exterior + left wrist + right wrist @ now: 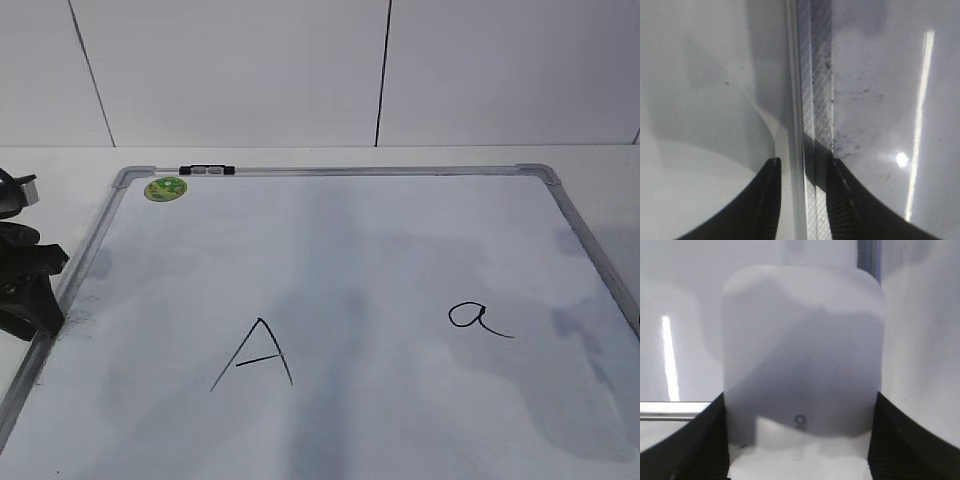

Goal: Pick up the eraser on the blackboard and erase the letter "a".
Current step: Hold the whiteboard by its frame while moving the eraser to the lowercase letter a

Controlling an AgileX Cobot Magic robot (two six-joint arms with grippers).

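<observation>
The right gripper clamps one white, round-cornered plastic eraser between its two ribbed black fingers. The left gripper straddles the grey metal frame of the blackboard at the board's 9 o'clock edge; whether it pinches cannot be told. On the glossy white surface: one cursive letter "a" toward 3 o'clock, one capital "A", one round green magnet at 11 o'clock.

Exterior slants down over blackboard; wrist views close above it.
</observation>
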